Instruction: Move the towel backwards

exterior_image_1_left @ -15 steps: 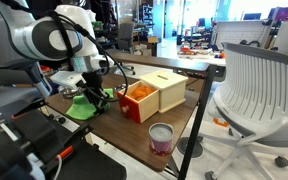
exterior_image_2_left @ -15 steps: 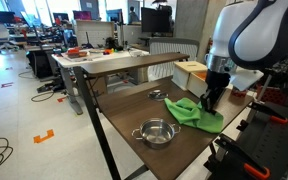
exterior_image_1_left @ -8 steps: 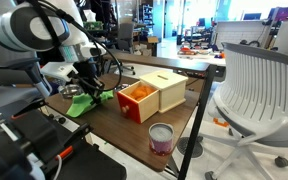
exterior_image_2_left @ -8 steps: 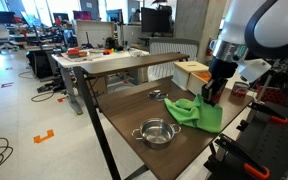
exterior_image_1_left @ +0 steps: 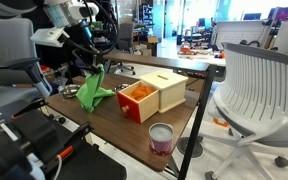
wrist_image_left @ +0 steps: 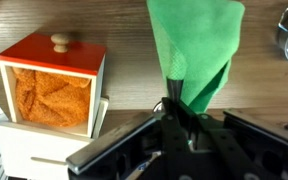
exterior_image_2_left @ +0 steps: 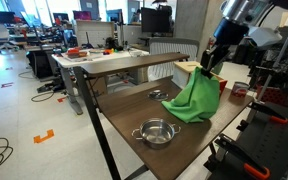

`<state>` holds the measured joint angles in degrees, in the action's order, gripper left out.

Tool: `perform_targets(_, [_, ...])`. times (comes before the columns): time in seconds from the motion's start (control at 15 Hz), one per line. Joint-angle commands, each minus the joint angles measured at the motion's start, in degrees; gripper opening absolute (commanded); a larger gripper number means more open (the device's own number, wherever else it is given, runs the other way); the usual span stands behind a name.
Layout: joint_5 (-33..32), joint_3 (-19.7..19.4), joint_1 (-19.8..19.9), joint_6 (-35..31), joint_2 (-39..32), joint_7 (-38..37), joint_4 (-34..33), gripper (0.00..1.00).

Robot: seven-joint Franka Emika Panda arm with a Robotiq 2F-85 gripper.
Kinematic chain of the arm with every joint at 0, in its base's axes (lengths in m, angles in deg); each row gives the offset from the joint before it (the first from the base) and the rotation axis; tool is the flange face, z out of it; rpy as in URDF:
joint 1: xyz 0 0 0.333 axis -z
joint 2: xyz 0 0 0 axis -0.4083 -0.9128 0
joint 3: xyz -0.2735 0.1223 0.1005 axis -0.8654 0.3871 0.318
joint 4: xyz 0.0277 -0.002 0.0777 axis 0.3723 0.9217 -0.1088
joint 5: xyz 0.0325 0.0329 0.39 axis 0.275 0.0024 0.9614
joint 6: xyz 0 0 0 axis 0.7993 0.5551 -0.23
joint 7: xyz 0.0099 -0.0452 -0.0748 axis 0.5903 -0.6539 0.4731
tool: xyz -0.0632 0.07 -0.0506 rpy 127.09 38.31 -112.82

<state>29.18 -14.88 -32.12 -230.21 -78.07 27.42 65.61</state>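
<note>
The black gripper (exterior_image_2_left: 207,66) pinches the hanging green cloth towel (exterior_image_2_left: 196,100) by one fold; so thin a hold may slip. Its loose hem could snag the red-fronted wooden box (wrist_image_left: 52,85) nearby.

Arm (exterior_image_1_left: 62,10) of smooth white rounded shells with dark joints — black cables (exterior_image_1_left: 108,30) at its three o'clock; gripper (wrist_image_left: 177,110) matte black, angular.

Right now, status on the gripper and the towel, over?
Gripper shut on towel. Towel hangs bunched from the pinch, over the table. Red-fronted box close beside it, steel pot nearby on the table.
</note>
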Motion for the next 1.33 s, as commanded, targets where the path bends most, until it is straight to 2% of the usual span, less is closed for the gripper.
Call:
perform_targets(0.0, [0.7, 0.3, -0.8, 1.5, 3.9, -2.2, -0.6, 0.02])
perform_targets(0.27, [-0.1, 0.8, -1.4, 1.1, 5.5, -5.6, -2.1, 0.02])
perform_targets(0.53, [-2.0, 0.9, -3.2, 0.1, 2.1, -9.5, -5.2, 0.02])
perform_targets(1.0, [-0.6, 2.5, -8.3, -3.8, -9.9, -10.7, -10.3, 0.02])
perform_targets(1.27, [-0.8, -0.9, -13.3, -6.3, -19.4, -11.9, -15.8, 0.02])
